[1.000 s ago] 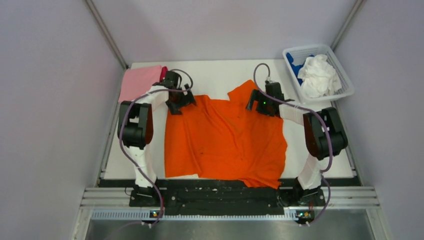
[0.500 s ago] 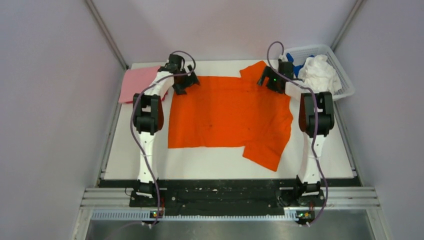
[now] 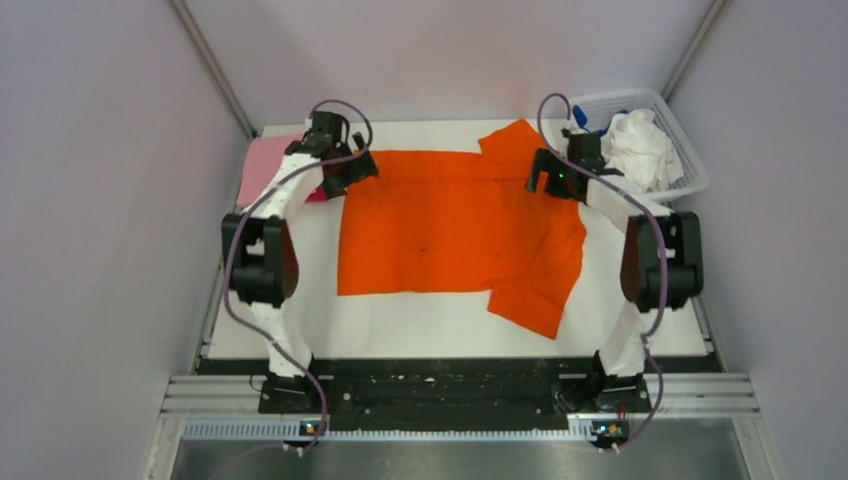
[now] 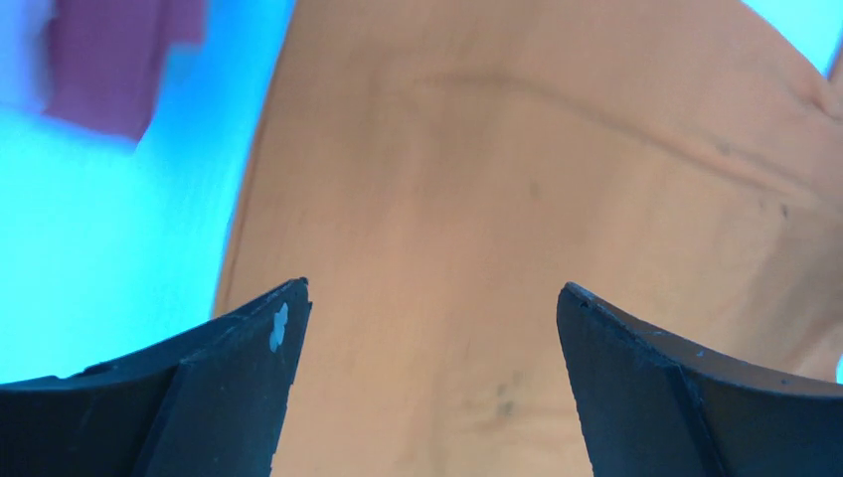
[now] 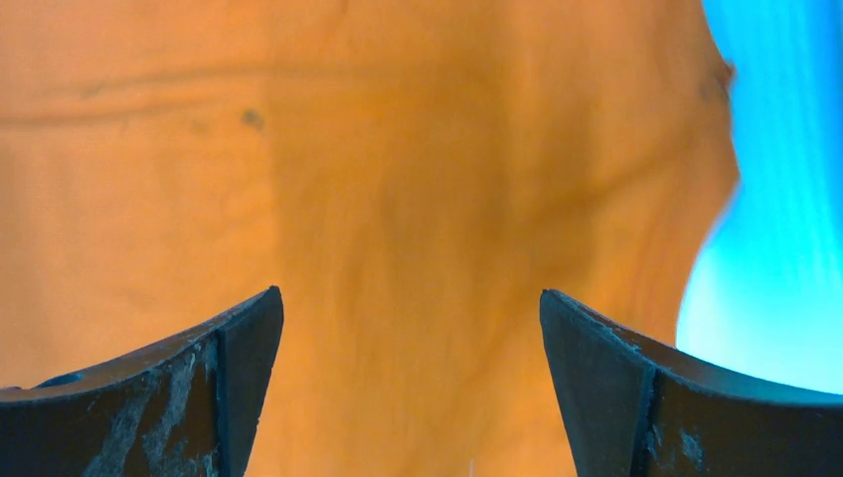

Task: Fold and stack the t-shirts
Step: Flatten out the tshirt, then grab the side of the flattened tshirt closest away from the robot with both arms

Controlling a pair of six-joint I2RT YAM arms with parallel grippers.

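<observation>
The bright orange t-shirt [image 3: 450, 225] lies spread on the white table, with one sleeve at the far edge and the other sleeve at the near right. It fills the left wrist view [image 4: 517, 199] and the right wrist view [image 5: 398, 179]. My left gripper [image 3: 345, 172] is open and empty above the shirt's far left corner [image 4: 434, 298]. My right gripper [image 3: 548, 175] is open and empty above the far right corner [image 5: 410, 298]. A light pink t-shirt [image 3: 262, 168] with magenta under it [image 4: 119, 60] lies folded at the far left. White [image 3: 635, 145] and blue [image 3: 588, 125] shirts are in the basket.
The white mesh basket [image 3: 690, 175] stands at the far right corner. Grey walls close in on the left, right and back of the white table [image 3: 430, 325]. The black rail with the arm bases runs along the near edge.
Both grippers have carried the shirt's far edge towards the back, spreading it flat, then let go and opened. Since half a second ago both arms have drawn slightly outward.
</observation>
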